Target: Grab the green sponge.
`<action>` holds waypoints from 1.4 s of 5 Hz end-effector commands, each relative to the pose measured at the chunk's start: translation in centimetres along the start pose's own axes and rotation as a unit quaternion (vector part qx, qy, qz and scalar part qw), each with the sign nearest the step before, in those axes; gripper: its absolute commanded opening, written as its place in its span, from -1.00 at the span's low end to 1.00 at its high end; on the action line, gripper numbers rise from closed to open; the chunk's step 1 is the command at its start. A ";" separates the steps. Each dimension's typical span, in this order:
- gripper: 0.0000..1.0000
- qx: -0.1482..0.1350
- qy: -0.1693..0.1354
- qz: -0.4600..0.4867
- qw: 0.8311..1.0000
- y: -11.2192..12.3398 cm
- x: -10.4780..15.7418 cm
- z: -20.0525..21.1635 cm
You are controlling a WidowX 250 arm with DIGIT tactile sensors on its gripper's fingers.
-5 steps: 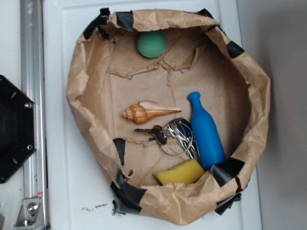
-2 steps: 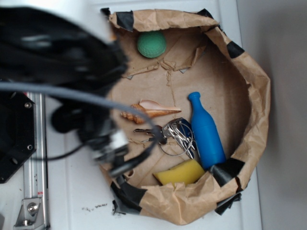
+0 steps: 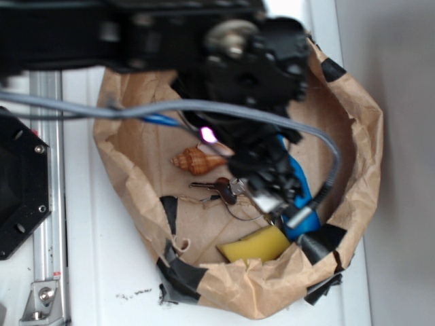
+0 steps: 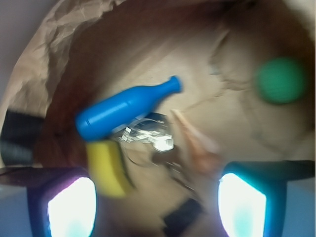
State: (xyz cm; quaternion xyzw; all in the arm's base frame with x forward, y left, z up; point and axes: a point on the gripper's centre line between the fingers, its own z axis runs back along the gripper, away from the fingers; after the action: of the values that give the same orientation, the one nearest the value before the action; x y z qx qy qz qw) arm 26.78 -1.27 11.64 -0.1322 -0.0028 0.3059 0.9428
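The green sponge (image 3: pixel 257 246), a small block showing a yellow face, lies at the near edge inside the brown paper bag (image 3: pixel 360 136). In the wrist view the sponge (image 4: pixel 107 168) sits lower left, just below the blue bottle's base. My gripper (image 3: pixel 279 197) hangs over the bag, above the keys and bottle, a little up from the sponge. Its two fingers (image 4: pixel 71 205) stand wide apart around my gripper's (image 4: pixel 155 197) gap, open, with the keys and part of the shell below, between them. The sponge lies close to the left finger, apart from it.
A blue bottle (image 4: pixel 123 111), a bunch of keys (image 4: pixel 148 133), a spiral shell (image 3: pixel 194 161) and a round green ball (image 4: pixel 280 80) share the bag. The arm hides the ball in the exterior view. A black mount (image 3: pixel 20 183) and metal rail (image 3: pixel 47 204) stand at the left.
The arm has swung in from the left and now reaches across the bag, with the gripper over the keys and bottle. The objects in the bag have not moved.
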 end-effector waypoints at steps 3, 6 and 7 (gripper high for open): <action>1.00 0.005 0.085 0.050 0.995 -4.7 -3.1 -7.8; 1.00 -0.016 0.111 -0.018 0.994 -5.0 -6.6 -10.9; -1.00 -0.035 0.092 -0.083 0.992 -4.4 -6.9 -11.5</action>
State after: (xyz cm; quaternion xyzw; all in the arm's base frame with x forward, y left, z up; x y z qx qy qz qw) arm 25.81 -10.84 2.66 -0.1939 0.0678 0.2454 0.9474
